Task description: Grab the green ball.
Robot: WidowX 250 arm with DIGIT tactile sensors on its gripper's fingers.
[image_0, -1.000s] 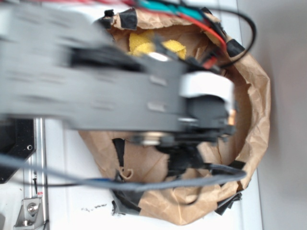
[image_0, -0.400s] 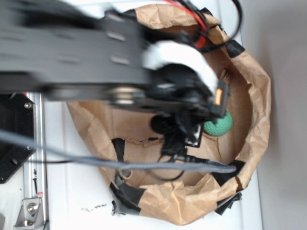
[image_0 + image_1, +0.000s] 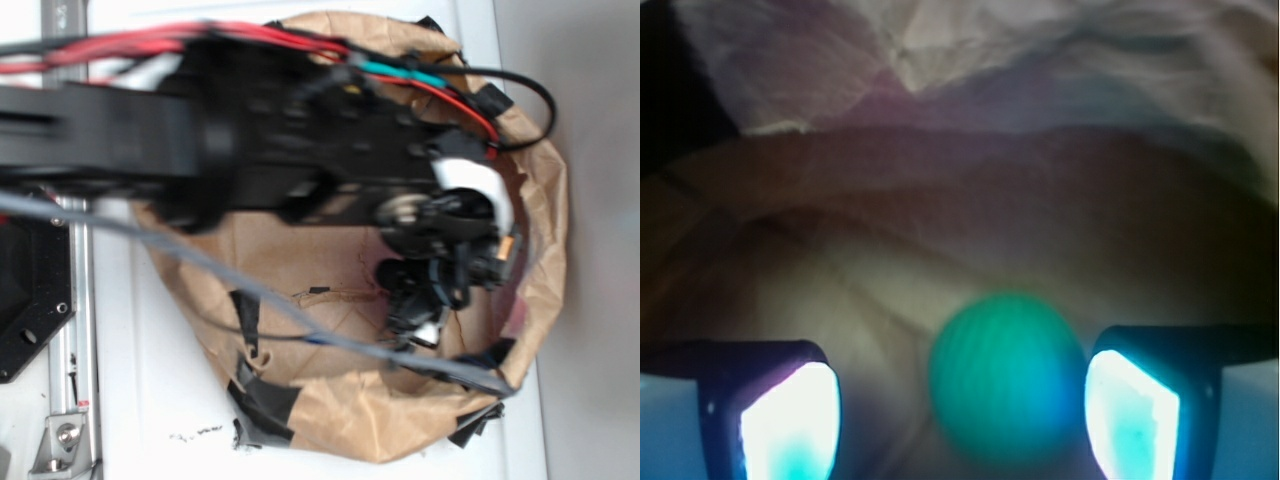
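Note:
The green ball (image 3: pixel 1006 375) shows in the wrist view, blurred, lying on brown paper between my two fingers. It sits close to the right finger (image 3: pixel 1132 415), with a wide gap to the left finger (image 3: pixel 790 425). My gripper (image 3: pixel 960 420) is open around it. In the exterior view the gripper (image 3: pixel 430 300) is low inside the brown paper bag (image 3: pixel 330 400), at its right side. The arm hides the ball there.
The bag's crumpled wall (image 3: pixel 970 170) rises just ahead of the gripper. Black tape patches (image 3: pixel 262 405) hold the bag's rim. Red, teal and black cables (image 3: pixel 440 85) run over the bag's far side. A metal rail (image 3: pixel 62 400) lies at left.
The arm has moved down and a little sideways at the bag's right side. The ball, visible beside the gripper 0.4 s ago, is now covered by the gripper in the exterior view.

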